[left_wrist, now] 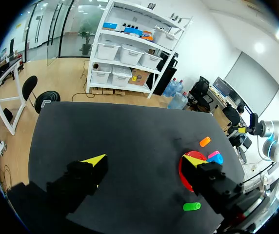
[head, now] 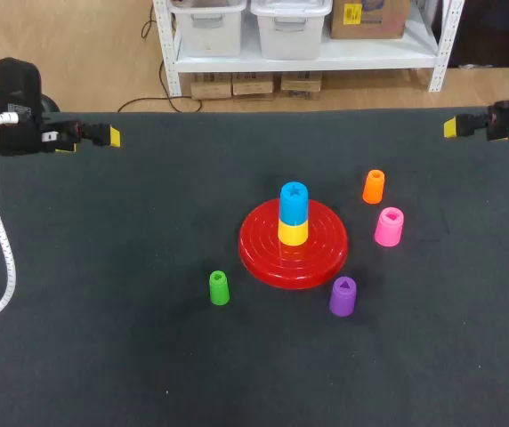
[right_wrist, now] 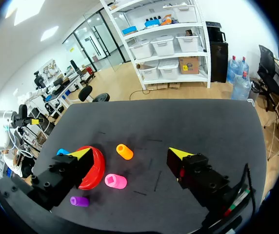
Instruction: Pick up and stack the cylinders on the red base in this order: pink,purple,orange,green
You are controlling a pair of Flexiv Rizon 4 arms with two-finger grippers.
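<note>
- The black table (head: 103,338) has wide bare cloth on the left and in front. The task items sit clustered right of centre, well clear of every edge.
- The red base (head: 259,256) lies near mid-table and already carries a yellow cylinder (head: 293,233) with a blue cylinder (head: 294,201) on top. The next piece must therefore seat on the blue one, high above the base.
- The left gripper (head: 110,136) hovers at the far left edge with its fingers spread and nothing between them. It is well apart from all the pieces.
- The right gripper (head: 451,126) hovers at the far right edge, likewise spread and empty. It is the nearer one to the first target.
- The pink cylinder (head: 389,226) stands upright just right of the base and appears to be the piece to pick first. Descend vertically and pinch its sides. Lift it higher than the blue top before moving across.
- The orange cylinder (head: 374,186) stands near the pink one, on its far side. Set the fingers so that neither sweeps it.
- The purple cylinder (head: 343,296) stands at the base's front right, outside the likely path.
- The green cylinder (head: 219,287) stands at the front left, apart from the others.
</note>
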